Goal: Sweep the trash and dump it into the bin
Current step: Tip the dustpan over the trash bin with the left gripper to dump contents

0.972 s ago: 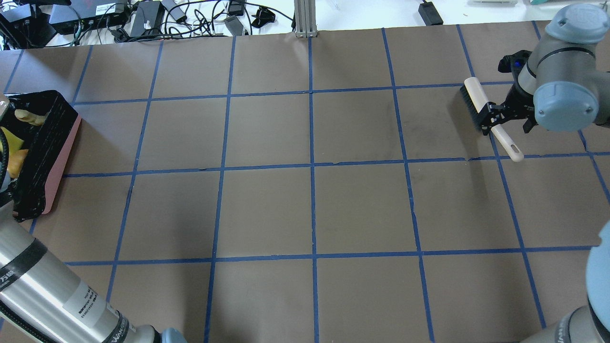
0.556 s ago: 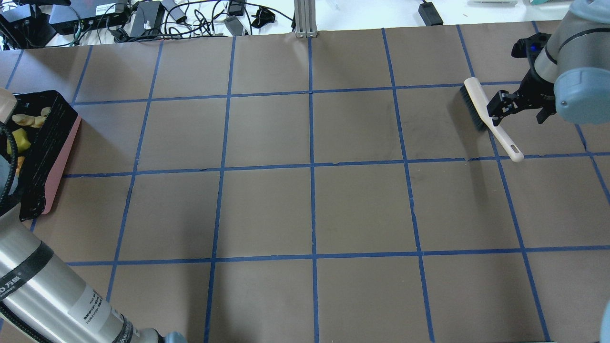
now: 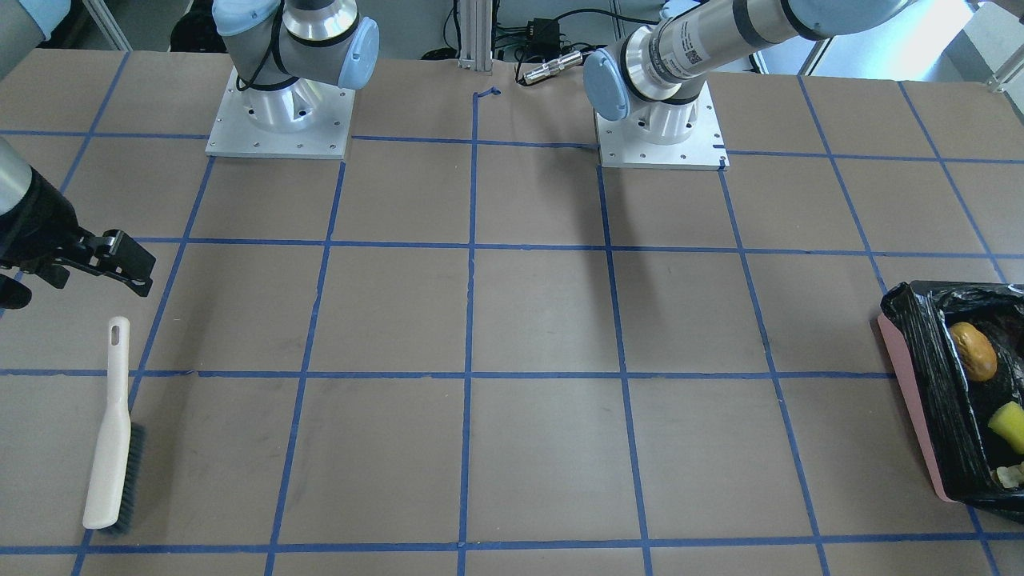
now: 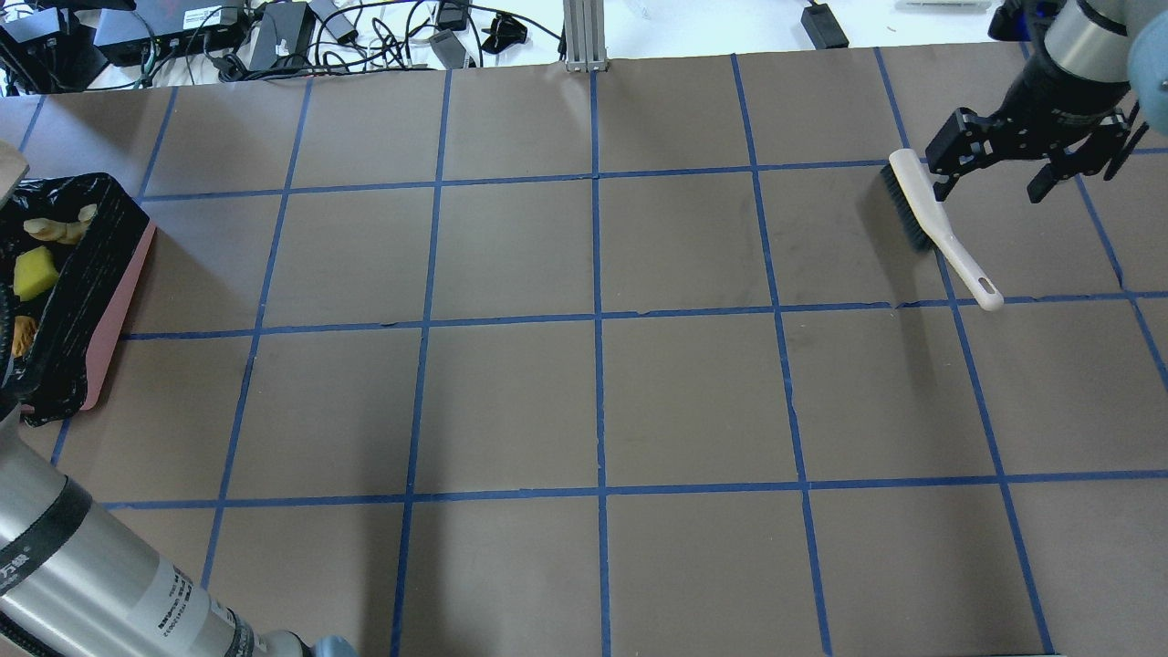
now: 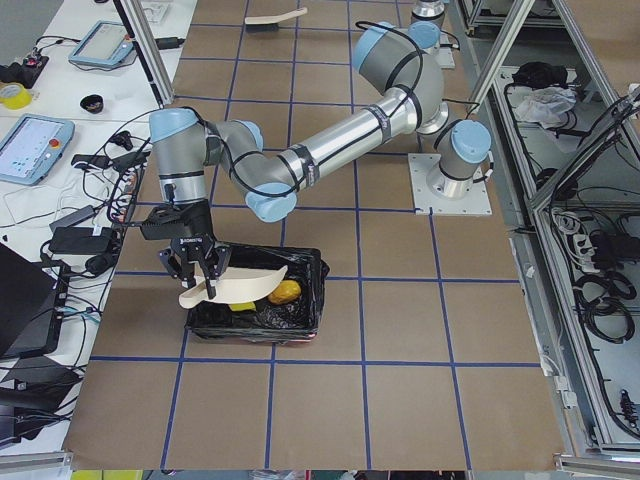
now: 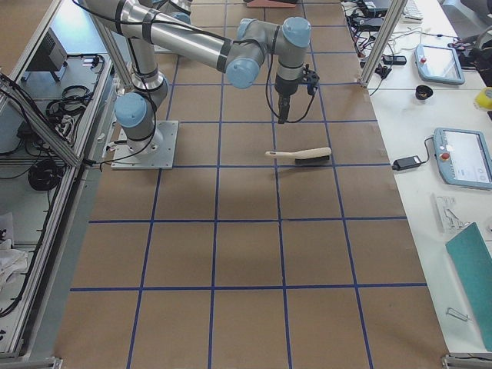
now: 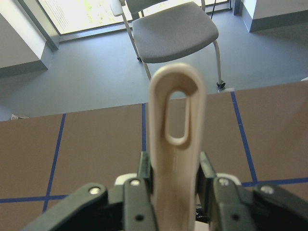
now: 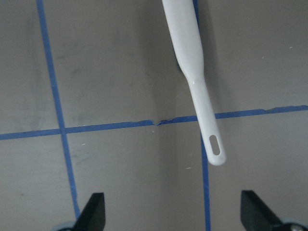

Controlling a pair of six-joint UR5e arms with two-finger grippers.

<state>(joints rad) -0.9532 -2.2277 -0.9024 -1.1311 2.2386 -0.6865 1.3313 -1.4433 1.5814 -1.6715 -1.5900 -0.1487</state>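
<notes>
The pink bin (image 4: 119,306), lined with a black bag, stands at the table's left end and shows in the front view (image 3: 912,376) too. In it lie the potato-like piece (image 3: 973,350), the sponge wedge (image 3: 1010,422) and the croissant-like piece (image 3: 1010,474). My left gripper (image 7: 175,168) is shut on the cream dustpan's handle (image 7: 175,125) and holds the dustpan (image 5: 245,288) tilted over the bin. The cream brush (image 4: 922,210) lies on the table at the far right. My right gripper (image 4: 999,169) is open and empty above it, with the brush handle (image 8: 199,96) below.
Cables and power bricks (image 4: 274,32) and an aluminium post (image 4: 584,36) line the far edge. The two arm bases (image 3: 280,120) stand at the robot's side. A chair (image 7: 175,29) stands beyond the table's left end.
My right gripper stayed open and rose away toward the far right; the brush stays on the table. At the bin, the three trash items have come into plain view.
</notes>
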